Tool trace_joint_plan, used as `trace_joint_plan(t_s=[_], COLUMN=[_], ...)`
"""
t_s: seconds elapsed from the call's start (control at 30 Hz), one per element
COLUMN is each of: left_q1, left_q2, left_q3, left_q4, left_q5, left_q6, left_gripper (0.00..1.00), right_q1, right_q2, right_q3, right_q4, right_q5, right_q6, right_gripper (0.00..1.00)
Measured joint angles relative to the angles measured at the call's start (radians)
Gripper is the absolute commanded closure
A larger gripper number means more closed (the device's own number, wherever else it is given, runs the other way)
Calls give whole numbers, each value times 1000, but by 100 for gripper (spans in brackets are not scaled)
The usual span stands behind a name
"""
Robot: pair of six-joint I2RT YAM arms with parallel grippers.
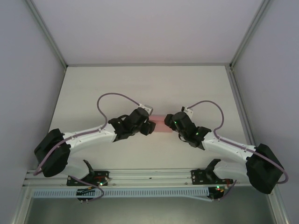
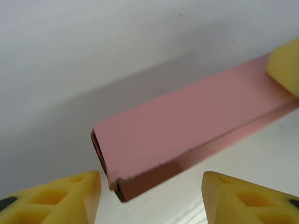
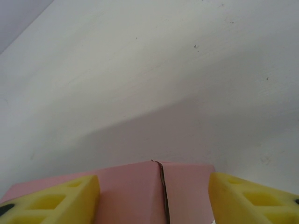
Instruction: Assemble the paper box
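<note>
- While the two arms are reaching in from either side, the pink, opened-up rectangular paper box (image 1: 159, 122) is lying on the white bench (image 1: 140, 88), well away from the bench's edges.
- On the box's left end, the left arm's black pincer with yellow foam fingers (image 1: 150, 127) is hovering low.
- At the box's right end, the right arm's matching black pincer (image 1: 167, 122) is facing it, so the box is sitting between the two.
- Seen from the left wrist, the paper box (image 2: 187, 126) is stretching away as a long slim tube, its near open end showing folded layers inside.
- That left pincer (image 2: 150, 179) is standing spread, its fingers (image 2: 60, 198) flanking the box's near corner with bare bench showing on each side and touching nothing.
- At the box's far end in the same view, one yellow finger (image 2: 286, 65) of the right pincer is touching the top edge.
- Seen from the right wrist, the box (image 3: 135, 191) is showing a dark seam running down its top face.
- Here the right pincer (image 3: 154, 179) is straddling the box, one finger at each side; I cannot tell whether the two are pressing the card.
</note>
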Motion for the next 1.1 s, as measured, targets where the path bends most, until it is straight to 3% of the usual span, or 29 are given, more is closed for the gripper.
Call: trace_joint_plan(t_s=[0.13, 0.3, 0.47, 0.57, 0.73, 0.87, 1.03, 1.1], left_q1=[6, 89, 269, 334, 350, 360, 378, 386], left_q2=[-10, -52, -77, -51, 14, 22, 20, 22], left_q3=[45, 52, -27, -81, -138, -178, -255, -274], left_q4=[-85, -104, 24, 113, 237, 325, 468, 505], left_q5=[16, 96, 285, 395, 527, 595, 655, 666], left_q6=[-19, -77, -138, -161, -185, -205, -227, -234], left_gripper=[0, 0, 0, 3, 15, 50, 59, 74], right_q1=[2, 4, 4, 4, 4, 3, -13, -37], right_q2=[5, 14, 14, 23, 48, 54, 53, 54], right_q3=[-1, -2, -12, -14, -14, -24, -58, -82], right_q4=[10, 26, 50, 65, 104, 129, 200, 253], right_q5=[-2, -5, -6, -6, -10, -14, -57, -97], right_q6=[6, 6, 3, -2, -5, -13, -42, -58], right_gripper=[39, 39, 41, 41, 43, 44, 53, 56])
